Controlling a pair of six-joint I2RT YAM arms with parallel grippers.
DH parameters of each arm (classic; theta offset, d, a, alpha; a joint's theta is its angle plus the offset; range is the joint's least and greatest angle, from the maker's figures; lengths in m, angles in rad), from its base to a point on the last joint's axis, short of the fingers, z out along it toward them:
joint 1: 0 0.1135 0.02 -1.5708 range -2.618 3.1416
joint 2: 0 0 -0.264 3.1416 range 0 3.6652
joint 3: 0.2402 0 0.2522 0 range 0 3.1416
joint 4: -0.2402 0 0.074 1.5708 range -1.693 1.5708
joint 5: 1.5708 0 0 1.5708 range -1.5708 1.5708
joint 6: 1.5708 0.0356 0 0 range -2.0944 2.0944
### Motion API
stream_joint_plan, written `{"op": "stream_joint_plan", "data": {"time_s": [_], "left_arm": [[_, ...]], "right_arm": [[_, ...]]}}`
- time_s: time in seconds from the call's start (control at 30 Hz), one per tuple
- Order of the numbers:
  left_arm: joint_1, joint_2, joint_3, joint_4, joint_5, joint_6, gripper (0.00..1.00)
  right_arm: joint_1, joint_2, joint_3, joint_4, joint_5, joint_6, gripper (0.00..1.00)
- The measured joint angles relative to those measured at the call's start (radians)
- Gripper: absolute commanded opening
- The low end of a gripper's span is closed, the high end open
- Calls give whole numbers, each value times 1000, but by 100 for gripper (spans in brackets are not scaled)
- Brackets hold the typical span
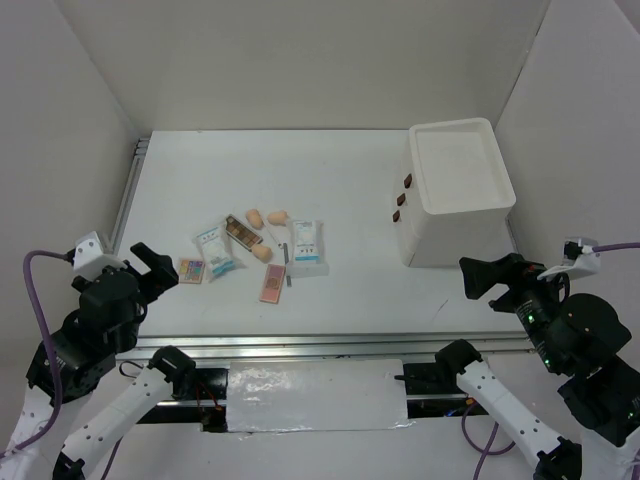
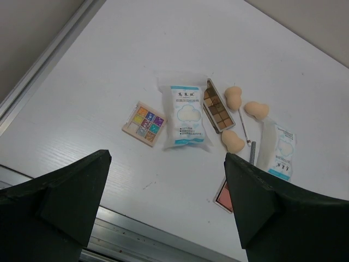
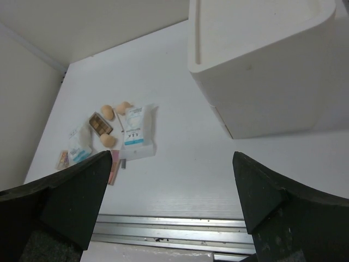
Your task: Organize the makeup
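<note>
Watching from above, nothing is being sorted yet: the makeup (image 1: 243,232) is lying scattered on the surface (image 1: 350,190), well apart from the white drawer box (image 1: 455,170). The left end effector (image 1: 152,263) and right end effector (image 1: 478,278) are hovering spread wide, holding nothing.

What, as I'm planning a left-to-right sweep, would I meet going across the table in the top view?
Multicolour palette → first packet → brown palette → pink palette → second packet → white drawer box.
</note>
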Motion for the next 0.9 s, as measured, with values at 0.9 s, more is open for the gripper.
{"op": "stream_joint_plan", "data": {"time_s": [0.9], "left_arm": [[-94,1224,73,1474,1092,-196,95]], "right_arm": [[0,-177,-173,146,-358,26,100]]}}
